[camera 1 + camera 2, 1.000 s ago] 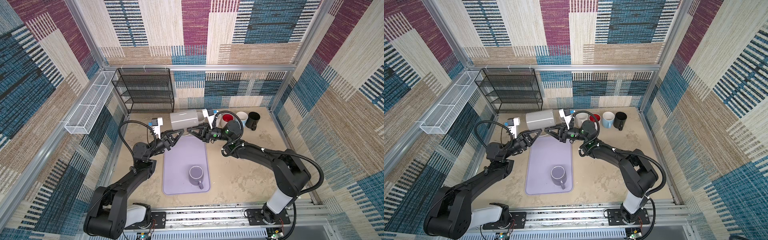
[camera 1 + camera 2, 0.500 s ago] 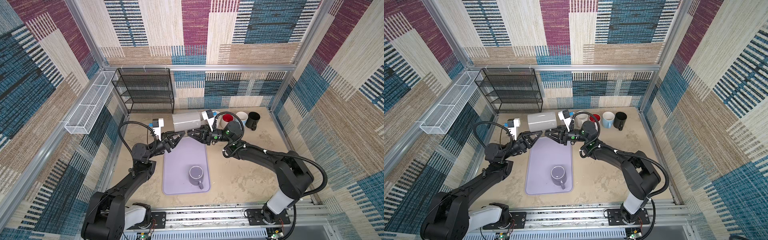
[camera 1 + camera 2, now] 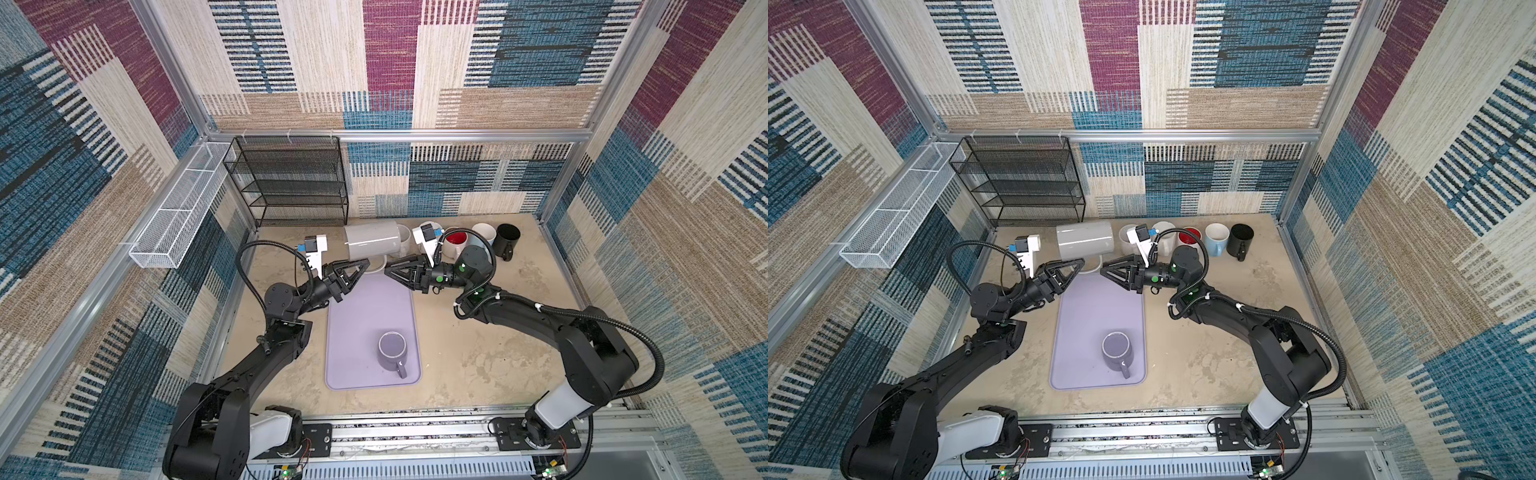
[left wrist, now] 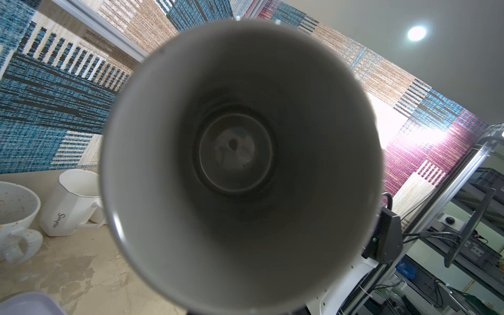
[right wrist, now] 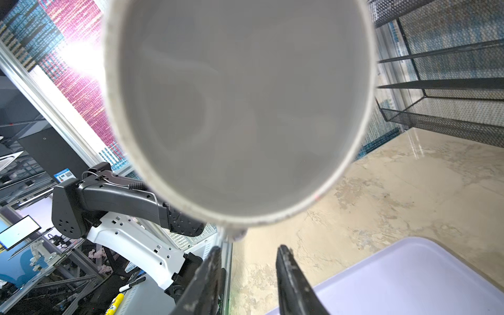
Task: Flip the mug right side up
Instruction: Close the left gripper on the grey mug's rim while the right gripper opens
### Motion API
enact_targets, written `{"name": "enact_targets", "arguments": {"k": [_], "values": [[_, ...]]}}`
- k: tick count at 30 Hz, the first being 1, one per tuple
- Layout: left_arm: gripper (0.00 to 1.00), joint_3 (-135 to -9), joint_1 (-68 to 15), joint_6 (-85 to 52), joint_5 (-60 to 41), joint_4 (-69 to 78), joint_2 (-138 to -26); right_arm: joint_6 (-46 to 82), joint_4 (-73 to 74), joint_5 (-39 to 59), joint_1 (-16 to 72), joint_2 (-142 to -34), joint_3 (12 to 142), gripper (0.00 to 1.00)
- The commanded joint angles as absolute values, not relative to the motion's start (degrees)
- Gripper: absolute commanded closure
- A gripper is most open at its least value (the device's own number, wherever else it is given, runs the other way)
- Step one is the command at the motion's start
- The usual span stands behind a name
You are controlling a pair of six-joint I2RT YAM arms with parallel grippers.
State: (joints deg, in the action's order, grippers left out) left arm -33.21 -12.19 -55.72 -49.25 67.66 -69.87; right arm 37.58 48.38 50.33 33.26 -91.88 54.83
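Grey mug (image 3: 372, 245) clamped sideways in left tool (image 3: 365, 262); right wrist shows right tool (image 5: 248, 248) parted, empty.

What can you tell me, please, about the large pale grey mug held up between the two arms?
The pale grey mug is a glossy cylinder, seemingly ceramic and empty. It hangs on its side by the far end of the lilac mat, mouth toward the left arm, handle downward. The left pincer, shut, seems to grip that handle; the right pincer stands open short of it.
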Motion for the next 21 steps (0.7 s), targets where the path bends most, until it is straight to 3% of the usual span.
{"name": "enact_targets", "arguments": {"k": [1,21], "values": [[1.0,-34.26,-12.22,-53.57,-46.07,68.03,-69.31,36.54,47.43,48.12,32.63,-90.26,53.49,0.63],[1.0,-41.09,-12.7,-41.46,-36.43,31.25,-66.25,33.66,40.9,43.56,29.81,-84.57,47.84,0.65]]}}
